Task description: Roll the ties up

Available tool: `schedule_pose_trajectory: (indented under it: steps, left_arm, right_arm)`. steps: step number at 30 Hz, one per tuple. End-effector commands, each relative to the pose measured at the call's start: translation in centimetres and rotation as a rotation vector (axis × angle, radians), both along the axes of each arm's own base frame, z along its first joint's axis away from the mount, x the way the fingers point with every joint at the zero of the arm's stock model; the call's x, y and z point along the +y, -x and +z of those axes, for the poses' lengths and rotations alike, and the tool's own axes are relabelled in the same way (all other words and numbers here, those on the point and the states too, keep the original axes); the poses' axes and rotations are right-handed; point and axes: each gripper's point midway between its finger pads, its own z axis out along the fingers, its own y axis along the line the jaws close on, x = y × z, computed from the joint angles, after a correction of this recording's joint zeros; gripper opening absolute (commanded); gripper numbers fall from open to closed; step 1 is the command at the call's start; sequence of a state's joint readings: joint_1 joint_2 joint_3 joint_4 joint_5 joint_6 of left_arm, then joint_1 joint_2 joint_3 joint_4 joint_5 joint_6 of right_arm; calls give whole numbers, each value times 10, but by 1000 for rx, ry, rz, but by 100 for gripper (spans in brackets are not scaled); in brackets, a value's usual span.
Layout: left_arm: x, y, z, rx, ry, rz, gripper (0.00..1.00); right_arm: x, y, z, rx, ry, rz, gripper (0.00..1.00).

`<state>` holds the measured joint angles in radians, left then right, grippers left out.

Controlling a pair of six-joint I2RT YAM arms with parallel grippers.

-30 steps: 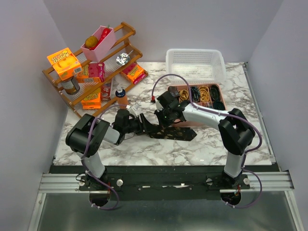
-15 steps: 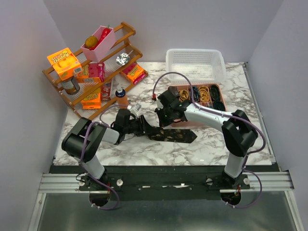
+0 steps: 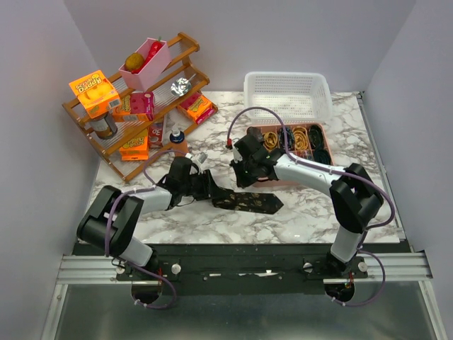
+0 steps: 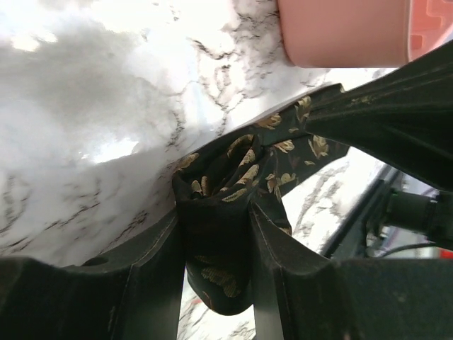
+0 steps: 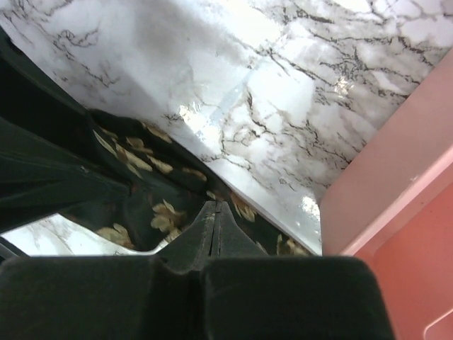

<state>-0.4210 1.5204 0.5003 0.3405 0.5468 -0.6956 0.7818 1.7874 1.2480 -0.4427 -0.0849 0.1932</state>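
A black tie with gold leaf pattern (image 3: 251, 201) lies flat on the marble table (image 3: 212, 219), its pointed end to the right. My left gripper (image 3: 203, 187) is partly open around the tie's left end. In the left wrist view the folded tie (image 4: 233, 170) sits bunched between the fingers (image 4: 159, 269). My right gripper (image 3: 245, 174) is shut, its tips (image 5: 214, 212) resting over the tie (image 5: 138, 166) near the tie's far edge, with nothing between them. Several rolled coils (image 3: 301, 137) lie in the pink tray (image 3: 279, 183).
A white basket (image 3: 287, 95) stands behind the pink tray. A wooden rack (image 3: 134, 106) with boxes and a pink bin (image 4: 340, 32) is at the back left, with a small bottle (image 3: 178, 144) beside it. The tray's wall is close to both grippers (image 5: 396, 198).
My left arm's elbow has swung out to the left, and the tie has shifted a little left and lies flatter. The right gripper has barely moved.
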Motion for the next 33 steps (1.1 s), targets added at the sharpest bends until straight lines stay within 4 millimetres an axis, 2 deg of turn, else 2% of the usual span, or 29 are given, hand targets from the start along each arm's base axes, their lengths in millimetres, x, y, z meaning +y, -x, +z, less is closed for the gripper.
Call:
schedule_pose_trajectory:
  steps: [1,2,3,6,8,12,13,14,20,24,29,33]
  left_arm:
    - [35,1,-14,6,-244,33,46]
    - [41,5,-13,25,-279,41,46]
    - [44,-2,-9,3,-300,61,46]
    - [47,-4,-3,9,-334,77,46]
    - [57,-9,-3,-1,-411,108,46]
    - [61,-10,3,5,-520,112,47]
    - [56,-8,4,-2,-545,93,47]
    - [61,-10,2,-8,-598,102,48]
    - [57,-3,-1,-4,-739,47,48]
    - [66,4,-2,-4,-845,36,48]
    - [80,3,7,-35,-981,59,48]
    - [91,7,15,-47,-1060,63,48]
  right_arm:
    - [3,7,7,1,-28,28,1]
    - [4,9,6,8,-34,34,1]
    - [5,9,6,11,-36,37,1]
    - [6,12,6,21,-45,49,1]
    - [7,14,5,29,-49,57,1]
    - [11,18,2,48,-58,86,1]
    - [12,18,1,54,-60,90,1]
    - [13,19,0,59,-62,93,1]
    - [10,19,-12,83,-24,80,1]
    - [5,14,-9,54,-7,51,1]
    - [5,11,-4,43,-12,41,1]
    - [5,14,-15,71,10,46,1]
